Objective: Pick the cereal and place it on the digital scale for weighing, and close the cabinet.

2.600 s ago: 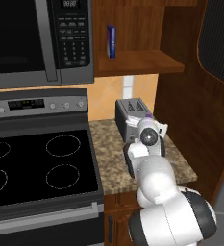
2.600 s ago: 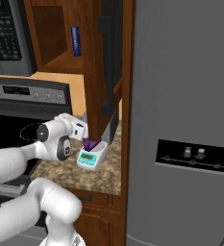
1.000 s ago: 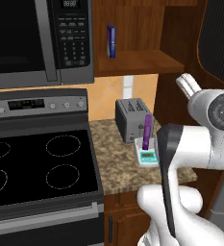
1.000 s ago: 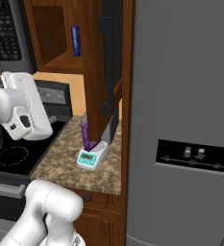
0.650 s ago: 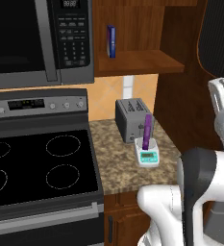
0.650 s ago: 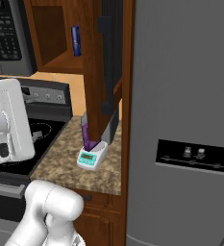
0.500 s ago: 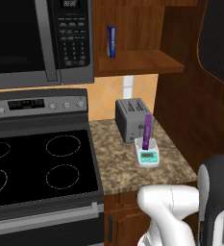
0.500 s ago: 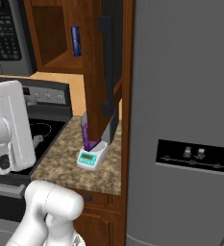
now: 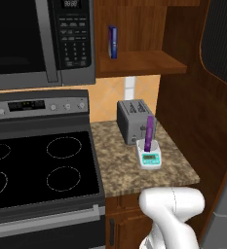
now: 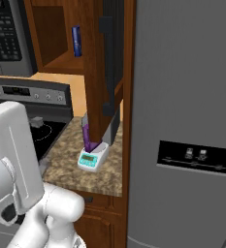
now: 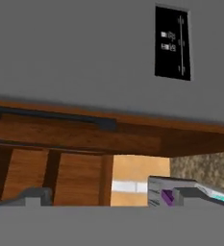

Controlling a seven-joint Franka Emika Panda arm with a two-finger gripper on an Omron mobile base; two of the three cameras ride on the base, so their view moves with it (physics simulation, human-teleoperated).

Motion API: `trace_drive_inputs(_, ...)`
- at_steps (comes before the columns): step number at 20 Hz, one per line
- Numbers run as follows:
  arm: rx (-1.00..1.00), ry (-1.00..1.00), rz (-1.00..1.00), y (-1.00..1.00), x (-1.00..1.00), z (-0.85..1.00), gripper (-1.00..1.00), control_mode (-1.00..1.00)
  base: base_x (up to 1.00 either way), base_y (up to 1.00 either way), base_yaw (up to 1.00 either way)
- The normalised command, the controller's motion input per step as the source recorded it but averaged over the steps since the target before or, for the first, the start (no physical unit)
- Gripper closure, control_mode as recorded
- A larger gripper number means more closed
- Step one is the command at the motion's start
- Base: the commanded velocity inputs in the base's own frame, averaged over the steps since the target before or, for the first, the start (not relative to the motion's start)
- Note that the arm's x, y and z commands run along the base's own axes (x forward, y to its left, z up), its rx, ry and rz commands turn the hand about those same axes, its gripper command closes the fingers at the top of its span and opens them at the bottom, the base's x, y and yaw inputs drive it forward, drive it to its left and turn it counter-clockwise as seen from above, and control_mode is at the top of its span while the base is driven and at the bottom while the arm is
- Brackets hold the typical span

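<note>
1. Nearest to me, the white arm's bulky segments filled the foreground low down, in front of the speckled granite counter [image 9: 120, 168]. The gripper's fingertips were hidden at the bottom of the hand view, so I could not see them directly; as far as could be told the jaws stood wide apart and held nothing.
2. On the counter sat the digital scale [image 9: 149, 159], white with its teal display facing forward.
3. The cereal [image 9: 149, 132], a thin purple box, stood upright on the scale's platform, leaning slightly.
4. Just behind the scale, touching or nearly so, stood the grey toaster [image 9: 133, 121].
5. To the left of the counter lay the black stove [image 9: 37, 170] with its control panel at the back.
6. Above, the cabinet [image 9: 144, 61] was open; its door [image 10: 107, 72] swung out toward the grey refrigerator [image 10: 182, 97], edge-on in the right base view.
7. On the cabinet's shelf a thin blue box [image 9: 113, 42] stood upright.
8. Left of the cabinet hung the microwave [image 9: 37, 41].
</note>
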Motion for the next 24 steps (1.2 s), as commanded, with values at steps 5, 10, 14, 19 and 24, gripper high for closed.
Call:
trace_drive_inputs(5,0.08,-0.02,0.0,-0.5,-0.1,-0.17,-1.0,-1.0,0.0,0.0,0.0)
trace_drive_inputs(10,0.09,0.0,0.04,-0.61,0.35,-0.25,-1.0,-1.0,0.0,0.0,0.0)
trace_drive_inputs(14,0.08,0.0,0.12,-0.24,0.39,-0.1,-1.0,-1.0,0.0,0.0,0.0)
trace_drive_inputs(19,0.12,0.02,0.23,0.05,0.52,-0.11,-1.0,-1.0,0.0,0.0,0.0)
trace_drive_inputs(24,0.22,-0.01,0.19,-0.15,0.79,0.0,-1.0,-1.0,0.0,0.0,0.0)
